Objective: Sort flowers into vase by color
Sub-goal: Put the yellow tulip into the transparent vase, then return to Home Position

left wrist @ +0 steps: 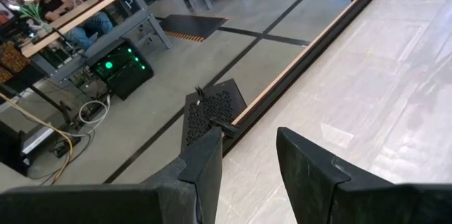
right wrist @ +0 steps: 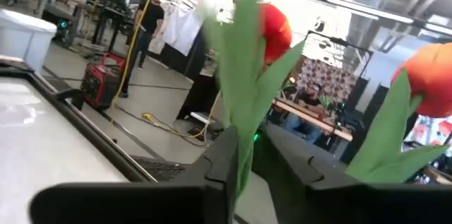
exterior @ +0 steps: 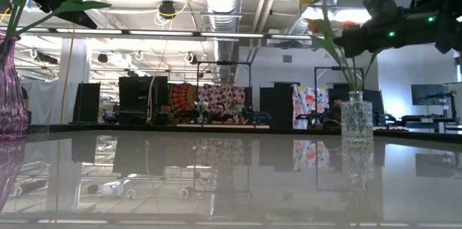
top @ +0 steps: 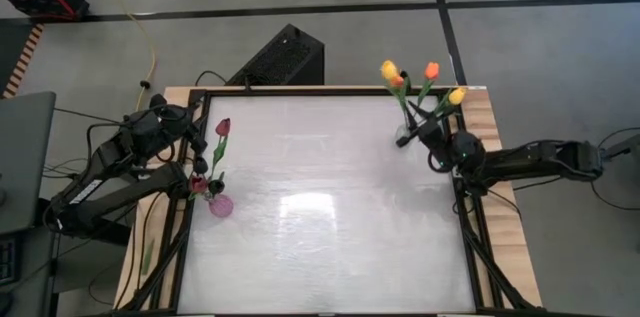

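Near the table's (top: 330,247) back right corner, the right gripper (top: 425,135) is opening its fingers around a green flower stem (right wrist: 244,146) at the clear vase (exterior: 356,121), where yellow and orange tulips (top: 430,71) are standing. Over by the left edge, the left gripper (top: 200,162) is hovering with its fingers (left wrist: 201,171) parted and holding nothing, just beside the pink vase (top: 220,204) that is carrying a maroon tulip (top: 222,127). Between the two vases the tabletop is lying wide open.

Glossy white table (top: 330,217) with pink vase (top: 220,204), clear vase (exterior: 356,119)
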### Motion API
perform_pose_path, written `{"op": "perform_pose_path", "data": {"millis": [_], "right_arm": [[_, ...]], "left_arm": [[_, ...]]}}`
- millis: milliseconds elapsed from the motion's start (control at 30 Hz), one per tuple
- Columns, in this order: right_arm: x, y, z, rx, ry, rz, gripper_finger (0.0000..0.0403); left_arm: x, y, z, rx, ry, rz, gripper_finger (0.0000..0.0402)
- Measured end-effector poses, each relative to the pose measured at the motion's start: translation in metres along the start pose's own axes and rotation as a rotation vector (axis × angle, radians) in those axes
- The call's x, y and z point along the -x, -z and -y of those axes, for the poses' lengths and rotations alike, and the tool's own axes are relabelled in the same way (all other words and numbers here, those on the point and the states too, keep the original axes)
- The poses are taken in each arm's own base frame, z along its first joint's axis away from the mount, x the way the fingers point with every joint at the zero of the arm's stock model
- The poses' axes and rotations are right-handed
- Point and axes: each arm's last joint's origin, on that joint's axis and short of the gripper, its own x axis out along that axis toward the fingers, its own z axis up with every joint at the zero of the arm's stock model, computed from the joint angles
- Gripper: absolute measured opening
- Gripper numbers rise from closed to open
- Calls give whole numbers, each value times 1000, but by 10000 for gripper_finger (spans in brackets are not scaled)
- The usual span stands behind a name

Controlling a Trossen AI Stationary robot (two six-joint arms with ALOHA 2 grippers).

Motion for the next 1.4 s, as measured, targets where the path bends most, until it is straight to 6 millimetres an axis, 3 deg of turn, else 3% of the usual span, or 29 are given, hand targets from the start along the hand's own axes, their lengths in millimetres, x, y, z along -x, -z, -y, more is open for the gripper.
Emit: {"op": "perform_pose_path", "data": {"millis": [300,467,767,1100,1300,1400], "right_arm": [[8,-2,-3,26,113,-96,141],[18,-10,-10,68,54,-72,166],[26,-63,-23,7,-91,47,177],[40,-116,-45,-100,-463,-88,176],[52,-120,-54,-378,-907,-243,176],[56,-115,-67,-427,-1043,-330,176]], "left_arm": [[0,0,0,0,0,0,125],[0,0,0,0,0,0,125],[0,0,0,0,0,0,125],[0,-3,-1,-11,-4,26,125],[1,-11,-3,27,-20,110,125],[1,-12,-3,67,-22,123,125]]}}
